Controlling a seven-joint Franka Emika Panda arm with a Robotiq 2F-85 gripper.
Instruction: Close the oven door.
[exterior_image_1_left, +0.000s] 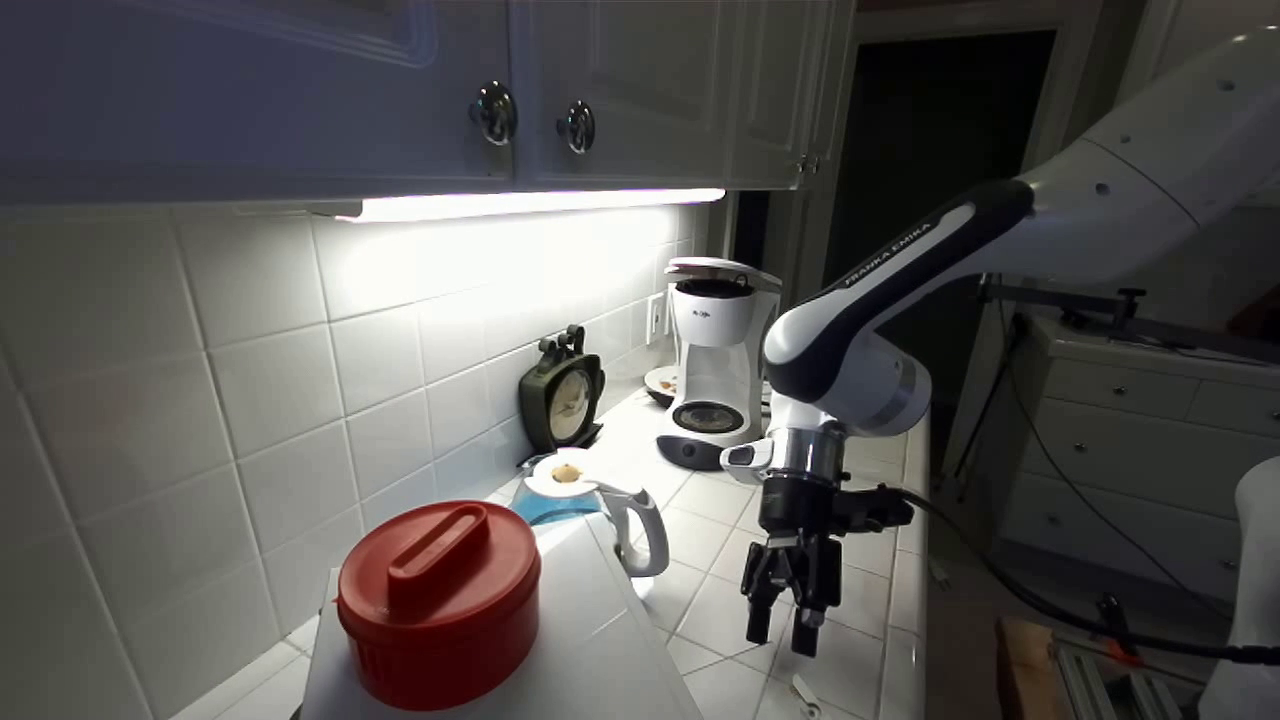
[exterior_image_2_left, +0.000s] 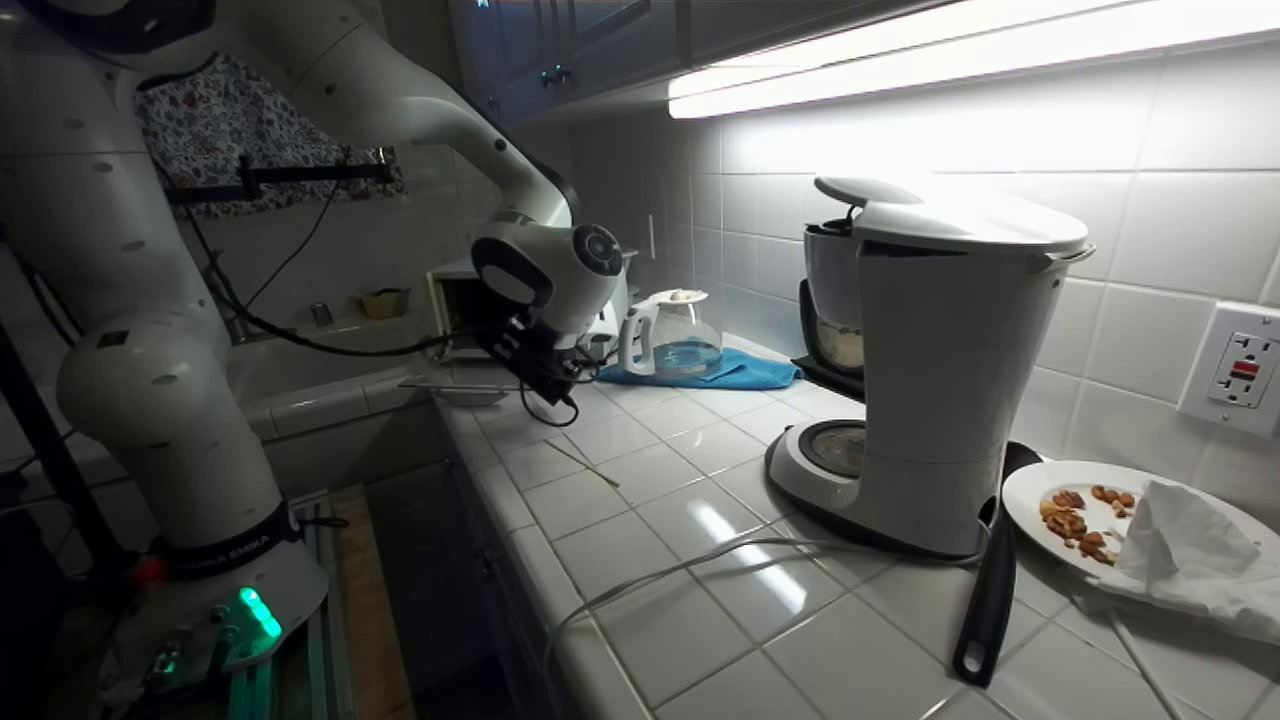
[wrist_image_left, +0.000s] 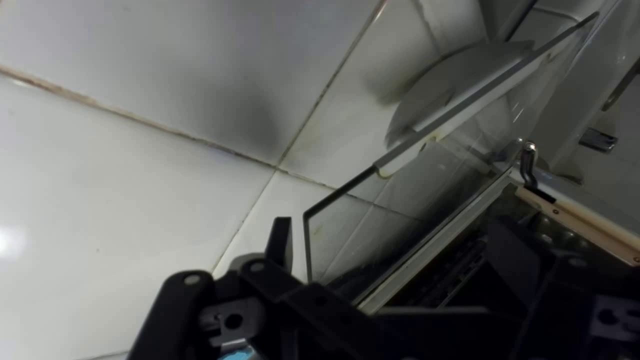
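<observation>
- While the oven door (wrist_image_left: 435, 170) hung open, I had the gripper (exterior_image_1_left: 781, 640) spread wide, holding zilch
- red tub (exterior_image_1_left: 440, 610) sat near left, atop the oven (exterior_image_1_left: 595, 650)

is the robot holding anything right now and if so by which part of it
Nothing is held: the gripper is open and empty. The glass oven door, lowered open in the wrist view, is not gripped.
</observation>
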